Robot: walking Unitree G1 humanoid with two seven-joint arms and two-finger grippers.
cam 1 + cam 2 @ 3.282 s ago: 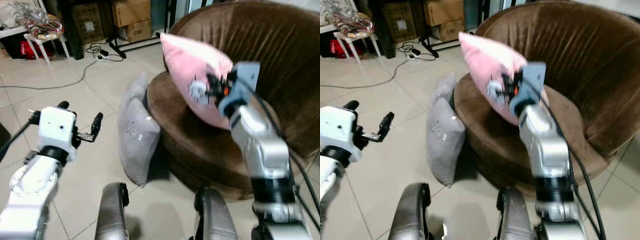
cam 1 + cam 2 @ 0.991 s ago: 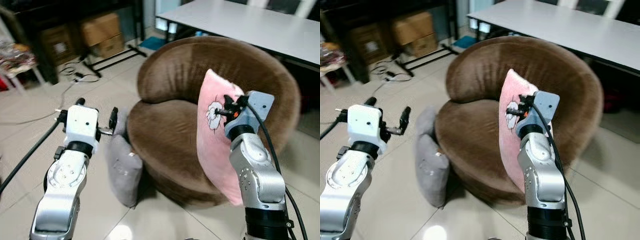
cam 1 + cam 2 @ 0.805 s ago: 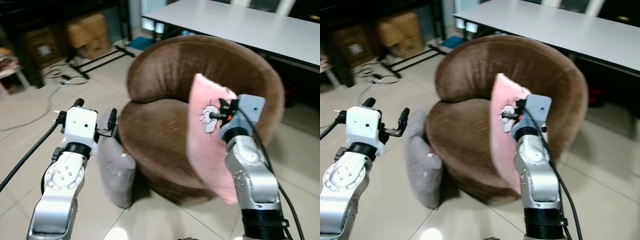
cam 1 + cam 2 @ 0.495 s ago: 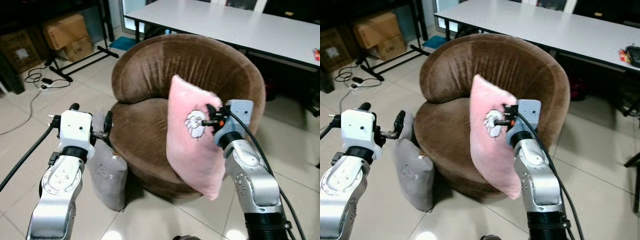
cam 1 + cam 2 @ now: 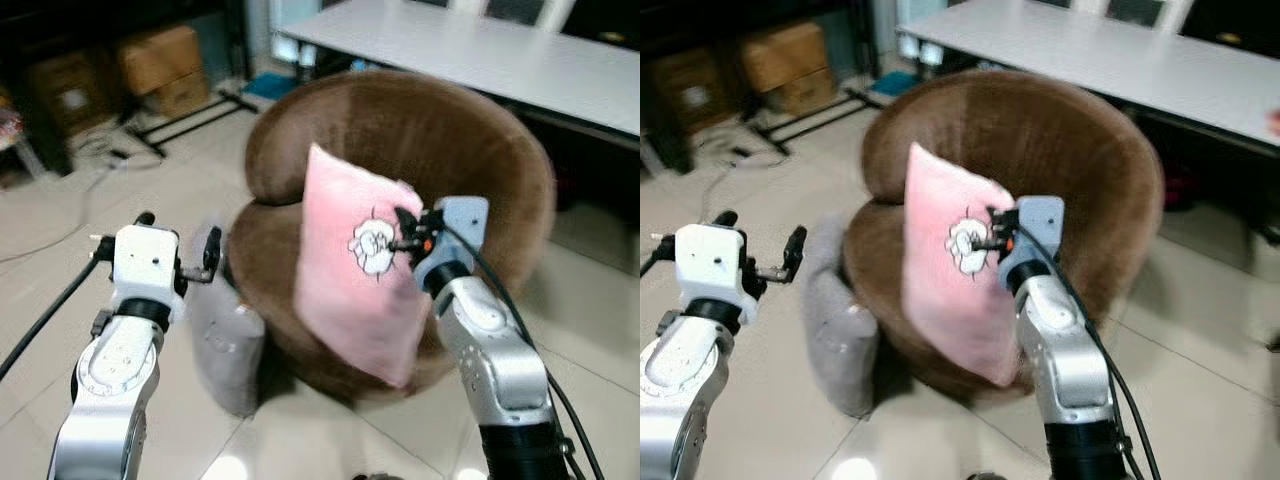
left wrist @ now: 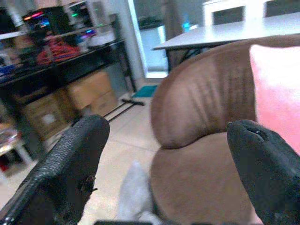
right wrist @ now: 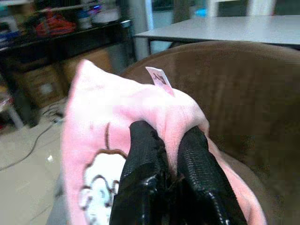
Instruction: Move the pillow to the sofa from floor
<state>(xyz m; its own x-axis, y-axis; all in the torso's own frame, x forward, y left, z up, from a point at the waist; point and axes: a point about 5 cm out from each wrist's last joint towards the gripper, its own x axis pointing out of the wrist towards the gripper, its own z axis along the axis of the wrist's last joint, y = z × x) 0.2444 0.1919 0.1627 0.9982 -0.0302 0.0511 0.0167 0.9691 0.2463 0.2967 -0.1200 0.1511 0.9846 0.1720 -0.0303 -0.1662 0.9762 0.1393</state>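
Observation:
A pink pillow (image 5: 350,280) with a white cartoon print hangs upright in front of the round brown sofa chair (image 5: 420,130). My right gripper (image 5: 405,232) is shut on its upper edge, and the fingers (image 7: 140,154) pinch a fold of pink fabric in the right wrist view. The pillow's lower corner shows below the seat's front rim. My left gripper (image 5: 175,235) is held up and open at the chair's left side, holding nothing. Its fingers (image 6: 75,154) stand wide apart in the left wrist view, framing the chair (image 6: 201,117).
A grey pillow (image 5: 225,340) leans on the floor against the chair's left side. A long white table (image 5: 470,45) stands behind the chair. Cardboard boxes (image 5: 160,60), a stand and cables lie at the back left. Tiled floor (image 5: 50,270) spreads to the left and front.
The camera has shifted, so the whole scene sits differently. The pink pillow, still held by my right gripper, has swung left across the front of the chair. My left arm stays raised.

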